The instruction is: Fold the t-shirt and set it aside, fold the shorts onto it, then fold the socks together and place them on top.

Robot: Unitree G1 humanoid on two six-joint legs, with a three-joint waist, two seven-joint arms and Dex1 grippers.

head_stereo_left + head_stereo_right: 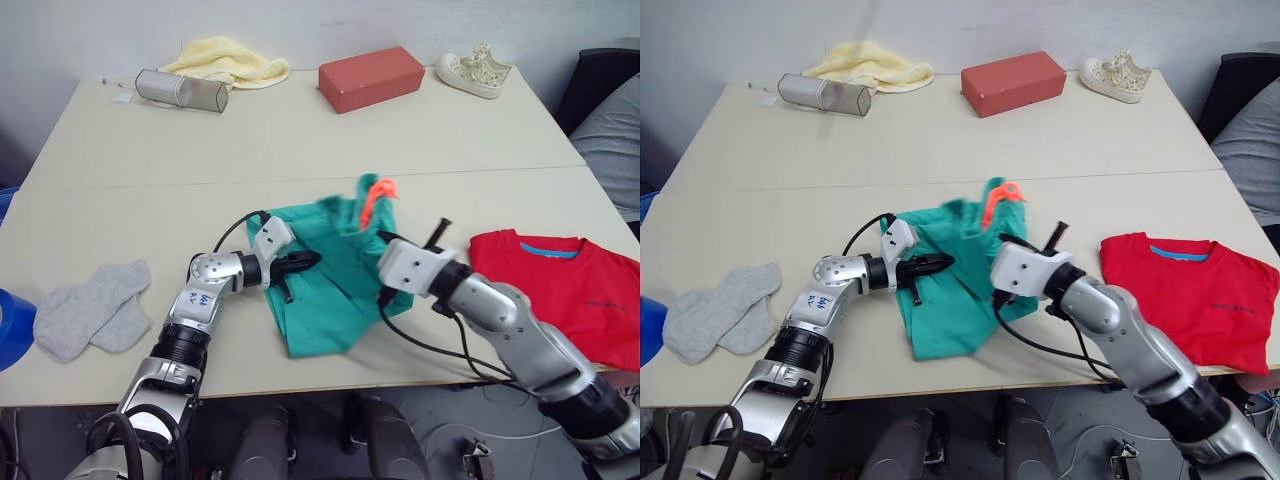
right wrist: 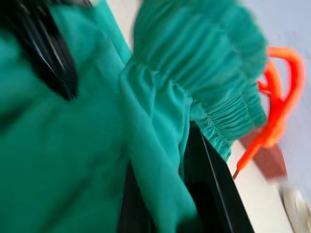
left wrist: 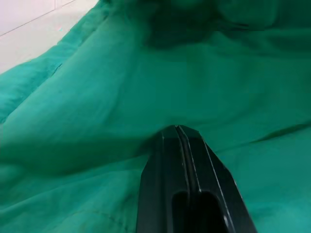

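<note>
The teal green shorts [image 1: 335, 275] lie crumpled in the middle of the table near its front edge. Their gathered waistband and neon orange drawstring [image 1: 378, 198] are lifted off the table. My right gripper [image 2: 180, 194] is shut on the shorts at the waistband, with fabric between its fingers. My left gripper [image 1: 300, 262] is shut at the shorts' left side, its fingertips [image 3: 177, 133] together in a crease of the cloth. The red t-shirt [image 1: 560, 290] lies folded at the right by the table's edge. The grey socks [image 1: 95, 308] lie loose at the front left.
Along the far edge sit a silver cylinder [image 1: 182, 91], a pale yellow cloth [image 1: 228, 62], a red box [image 1: 371, 78] and a cream shoe [image 1: 478, 70]. A blue object [image 1: 12, 325] shows at the left edge. Dark and grey items [image 1: 610, 110] stand beyond the table's right side.
</note>
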